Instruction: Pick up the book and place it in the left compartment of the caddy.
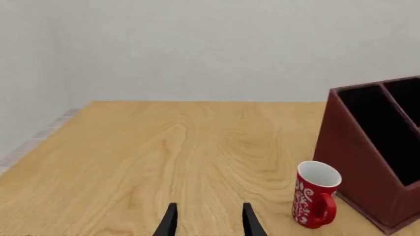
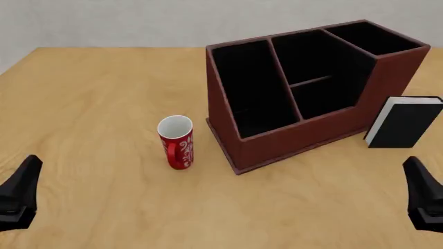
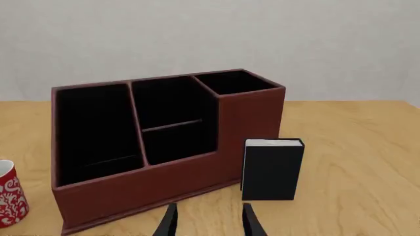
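Observation:
The black book (image 2: 405, 123) (image 3: 272, 169) stands upright on the table, close to the right end of the red-brown caddy (image 2: 304, 132) (image 3: 151, 184). The caddy's left compartment (image 2: 252, 88) (image 3: 95, 130) is the long black-lined slot at its left end and holds nothing. My right gripper (image 2: 424, 202) (image 3: 208, 221) is open near the table's front right, short of the book. My left gripper (image 2: 19, 194) (image 1: 208, 221) is open at the front left, far from the caddy (image 1: 367, 162), with nothing between its fingers.
A red mug (image 2: 176, 142) (image 1: 315, 194) (image 3: 8, 194) with white patterns stands upright just left of the caddy's front corner. The wooden table (image 2: 97, 93) stretches back to a plain grey wall.

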You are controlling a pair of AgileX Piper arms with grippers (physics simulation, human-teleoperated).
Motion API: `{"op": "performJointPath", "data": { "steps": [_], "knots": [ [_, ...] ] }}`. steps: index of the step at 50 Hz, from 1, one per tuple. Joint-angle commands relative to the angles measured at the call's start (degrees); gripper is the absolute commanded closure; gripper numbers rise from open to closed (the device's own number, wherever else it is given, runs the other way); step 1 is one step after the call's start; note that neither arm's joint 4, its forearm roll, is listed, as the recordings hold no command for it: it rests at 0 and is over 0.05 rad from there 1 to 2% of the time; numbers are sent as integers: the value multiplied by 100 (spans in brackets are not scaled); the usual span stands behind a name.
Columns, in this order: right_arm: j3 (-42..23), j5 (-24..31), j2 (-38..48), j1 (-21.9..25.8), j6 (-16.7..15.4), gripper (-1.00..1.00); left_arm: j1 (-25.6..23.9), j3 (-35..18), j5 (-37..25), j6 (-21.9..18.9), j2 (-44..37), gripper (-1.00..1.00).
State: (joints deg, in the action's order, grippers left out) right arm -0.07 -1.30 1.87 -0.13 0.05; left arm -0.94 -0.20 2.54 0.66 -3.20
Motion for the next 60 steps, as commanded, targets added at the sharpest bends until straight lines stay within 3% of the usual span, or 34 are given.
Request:
{"op": "performJointPath", "data": {
  "steps": [1,11,19,21,27,31,33,38,47,60],
  "knots": [
    [-37,192,-132,30,-55,-100,108,8,-256,-50,292,-100],
    [-309,561,-167,53,-150,-100,112,3,-249,-38,314,-100],
    [-659,974,-48,65,-552,-100,103,3,-242,-31,318,-100],
    [-778,1009,40,-131,-630,-100,133,3,-225,-13,317,-100],
    [-1012,1156,245,-213,-695,-100,166,1,-209,-15,318,-100],
    [-1189,1138,578,-212,-979,-100,156,4,-194,6,318,-100],
    [-1386,1219,772,-174,-948,-100,159,-3,-194,21,318,-100],
    [-1751,1316,1384,-118,-1386,-100,191,-1,-193,37,318,-100],
    [-2353,1570,2071,-221,-1892,-100,258,-52,-239,83,319,-100],
    [-3041,2136,2921,-96,-2246,-100,219,-108,-267,28,319,-100]
  ]
}}
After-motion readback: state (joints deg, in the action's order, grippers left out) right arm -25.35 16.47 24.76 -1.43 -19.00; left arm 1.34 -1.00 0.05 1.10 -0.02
